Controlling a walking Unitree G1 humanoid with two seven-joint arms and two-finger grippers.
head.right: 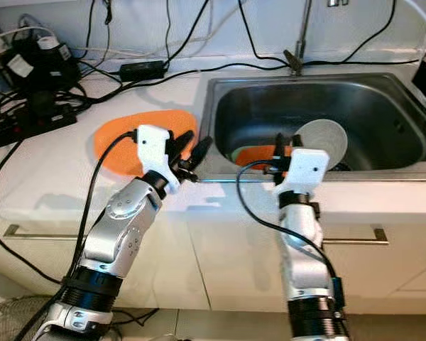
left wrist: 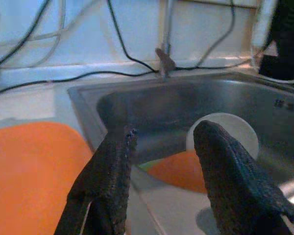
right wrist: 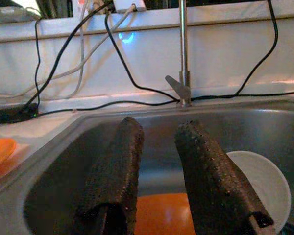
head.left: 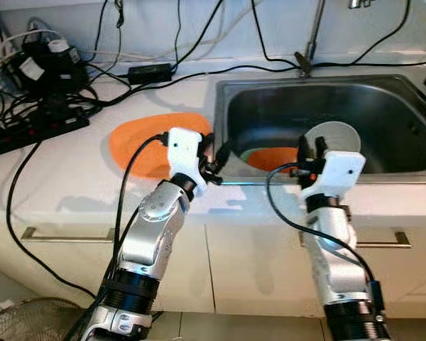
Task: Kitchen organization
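Note:
A flat orange plate point(head.left: 145, 142) lies on the white counter, left of the steel sink point(head.left: 383, 114). Inside the sink a white plate point(head.left: 337, 135) leans upright, with a second orange plate point(head.left: 273, 158) beside it and something green point(head.left: 247, 153) under that one's edge. My left gripper point(head.left: 216, 160) is open and empty. It hovers over the counter by the sink's left front corner, just right of the counter plate. My right gripper point(head.left: 311, 150) is also open and empty. It hangs over the sink's front rim, pointing at the white plate point(right wrist: 264, 181) and the orange plate point(right wrist: 161, 213).
A tap point(head.left: 311, 42) stands behind the sink. Black cables, a power strip point(head.left: 28, 128) and adapters point(head.left: 150, 71) crowd the counter's back and left. Drawer handles point(head.left: 64, 234) run along the cabinet front. A fan point(head.left: 21, 323) stands on the floor at lower left.

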